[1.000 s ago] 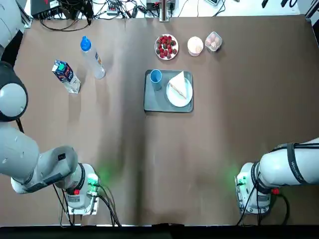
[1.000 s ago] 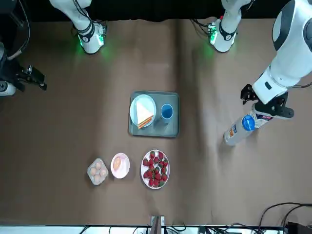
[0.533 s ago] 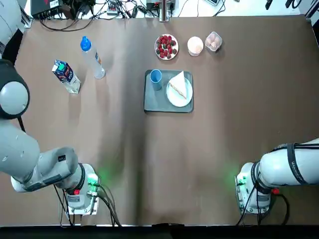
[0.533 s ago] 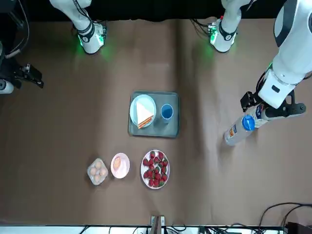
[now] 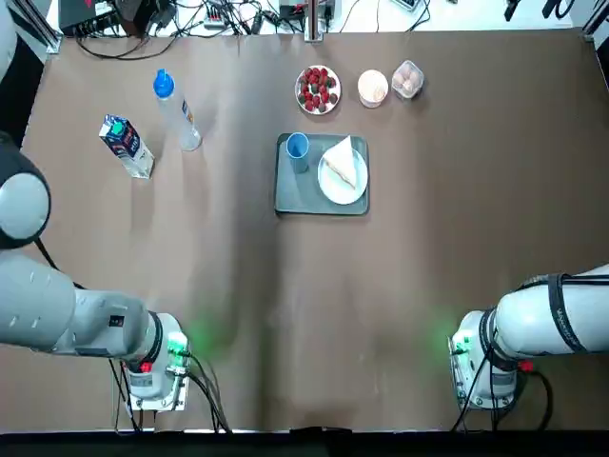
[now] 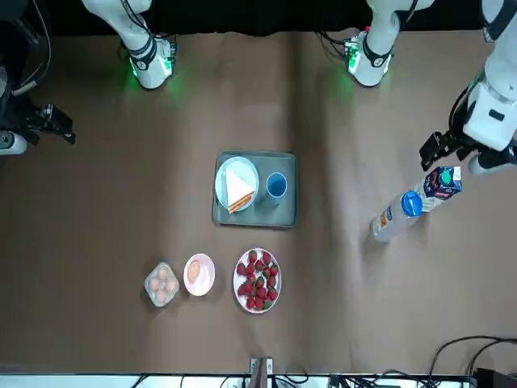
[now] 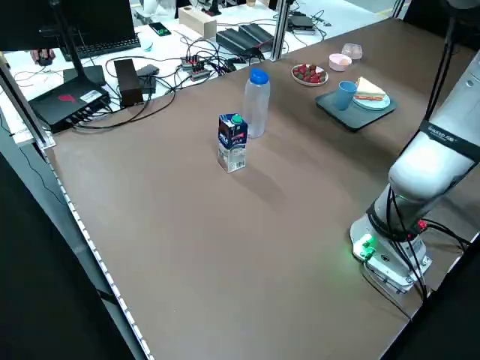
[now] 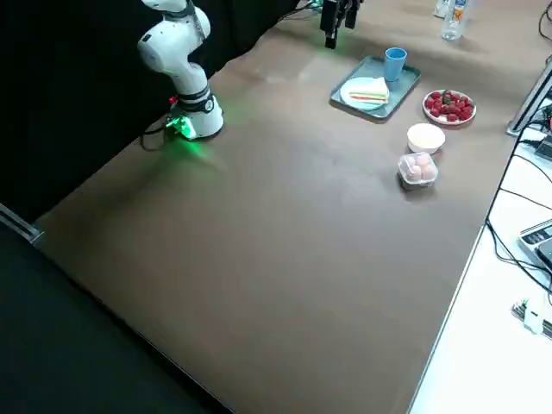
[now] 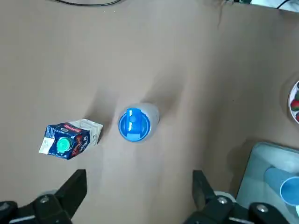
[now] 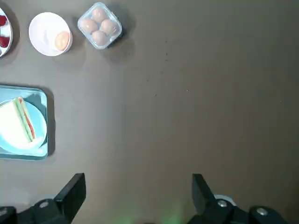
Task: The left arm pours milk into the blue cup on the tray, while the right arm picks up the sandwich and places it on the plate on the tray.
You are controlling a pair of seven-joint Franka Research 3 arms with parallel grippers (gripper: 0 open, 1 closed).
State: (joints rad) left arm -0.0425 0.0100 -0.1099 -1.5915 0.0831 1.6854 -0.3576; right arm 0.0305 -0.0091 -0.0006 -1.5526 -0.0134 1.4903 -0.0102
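Observation:
The milk (image 5: 126,146) carton stands upright at the table's left, beside a clear bottle (image 5: 177,111). On the grey-blue tray (image 5: 299,196) at the centre are the blue cup (image 5: 297,147) and the white plate (image 5: 344,191), and the sandwich (image 5: 343,164) lies on that plate. My left gripper (image 9: 138,177) hangs open and empty high above the milk (image 9: 70,139) and the bottle (image 9: 135,124); the front view shows it just behind the carton (image 6: 443,182). The right gripper (image 10: 138,179) is open and empty, raised well off to the right of the tray (image 10: 43,122).
At the far side, behind the tray, stand a dish of red berries (image 5: 318,89), a pale bowl (image 5: 373,87) and a small box of eggs (image 5: 407,78). Cables and electronics lie beyond the table's far edge.
The left arm has drawn back from the milk carton toward the table's left edge, uncovering the carton in the front view. The right arm has hardly moved.

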